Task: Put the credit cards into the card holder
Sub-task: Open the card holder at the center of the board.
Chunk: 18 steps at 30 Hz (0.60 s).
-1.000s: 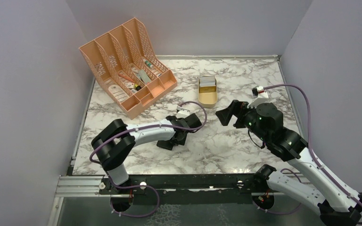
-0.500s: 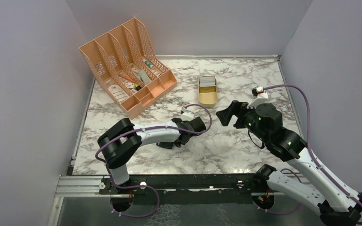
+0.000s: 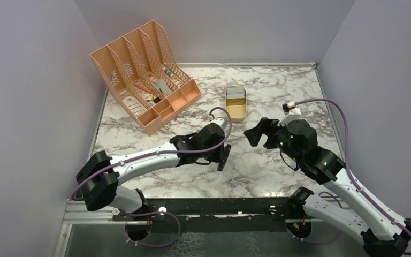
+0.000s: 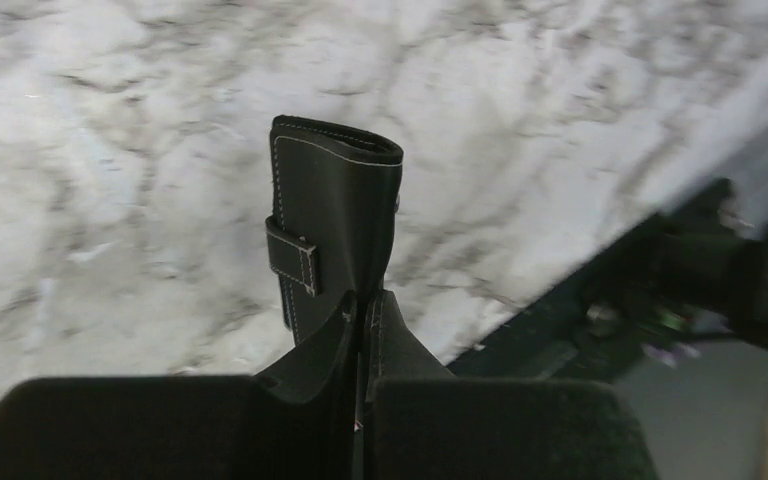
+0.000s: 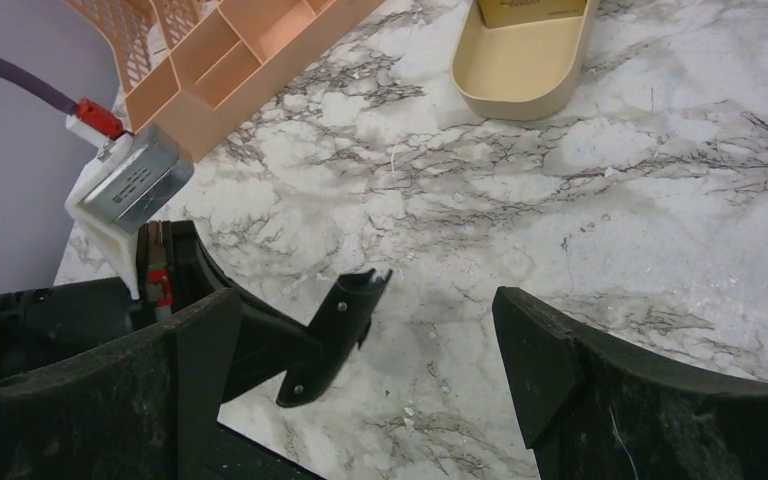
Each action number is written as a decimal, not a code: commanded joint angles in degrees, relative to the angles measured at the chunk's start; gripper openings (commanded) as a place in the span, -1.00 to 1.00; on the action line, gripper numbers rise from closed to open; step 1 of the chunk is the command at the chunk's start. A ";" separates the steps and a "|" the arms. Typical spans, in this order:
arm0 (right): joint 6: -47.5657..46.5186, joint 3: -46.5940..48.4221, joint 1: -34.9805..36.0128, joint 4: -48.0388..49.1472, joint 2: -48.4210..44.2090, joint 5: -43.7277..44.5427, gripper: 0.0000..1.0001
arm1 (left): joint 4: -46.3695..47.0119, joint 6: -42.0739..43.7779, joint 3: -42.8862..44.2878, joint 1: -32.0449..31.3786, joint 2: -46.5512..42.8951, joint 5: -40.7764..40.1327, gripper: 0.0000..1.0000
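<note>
I've got the left gripper (image 4: 365,306) pinched tight on the card holder (image 4: 335,200), gripping only its lower edge, so the black case stands up out of the fingers and hangs clear of the marble table (image 3: 278,85) near the middle of the overhead frame. The right gripper (image 3: 259,131) hovers just to the right of it with its jaws wide apart and nothing in them. The credit cards (image 3: 236,93) sit stacked in the gold tin (image 3: 236,112), up in the middle of the frame, well apart from both arms. My worry is the grip: with so little leather between the fingers, the case could pivot or slide out the moment the other arm pushes on it. The snap tab (image 4: 292,257) also looks fastened to me — tugging it open against that narrow pinch could pull the case free. And thin cards in a tight stack invite picking up two at once.
</note>
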 commanded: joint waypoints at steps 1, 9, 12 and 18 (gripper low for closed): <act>-0.25 0.46 -0.26 1.22 -0.47 -0.55 0.96 | 24.89 -8.63 -10.44 2.37 -3.99 19.17 -1.00; -1.01 1.05 -0.33 1.33 -1.51 -1.72 0.95 | 39.28 -16.42 -22.19 8.94 -1.09 27.43 -1.00; -1.01 0.60 -0.26 0.95 -2.11 -1.76 0.95 | 35.18 -14.94 -22.63 10.34 -2.38 24.85 -0.92; 3.10 0.84 -0.29 -2.41 1.14 -5.83 0.81 | 24.19 -10.99 -22.09 13.21 -6.46 18.90 -0.64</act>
